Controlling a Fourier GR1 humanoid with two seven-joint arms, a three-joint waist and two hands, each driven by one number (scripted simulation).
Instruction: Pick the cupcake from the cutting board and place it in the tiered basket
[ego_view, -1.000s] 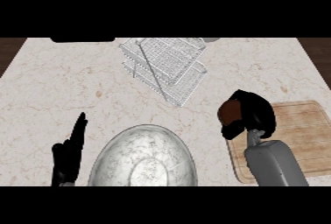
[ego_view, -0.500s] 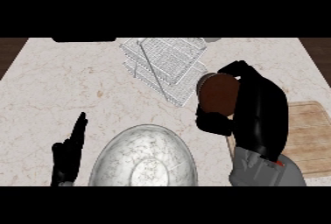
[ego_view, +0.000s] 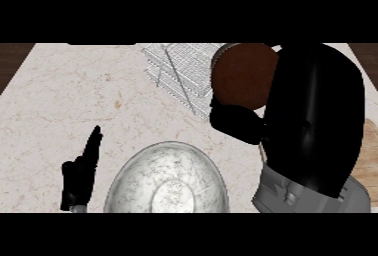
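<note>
My right hand (ego_view: 314, 115) fills the right side of the head view, raised high toward the camera, its fingers and thumb curled round the brown cupcake (ego_view: 244, 75). The cupcake hangs just right of the wire tiered basket (ego_view: 181, 70) at the counter's far middle, overlapping its right edge in the view. Only a sliver of the wooden cutting board (ego_view: 369, 145) shows at the right edge; the hand hides the rest. My left hand (ego_view: 80, 172) rests open at the lower left, fingers straight and pointing up.
A large round metal bowl (ego_view: 166, 182) sits at the near middle of the marble counter (ego_view: 74, 100), between my two arms. Dark strips of floor lie beyond the counter's left and right edges.
My right hand has lifted the cupcake off the cutting board and carried it up and leftward toward the basket, growing much larger in view. The left hand has stayed still.
</note>
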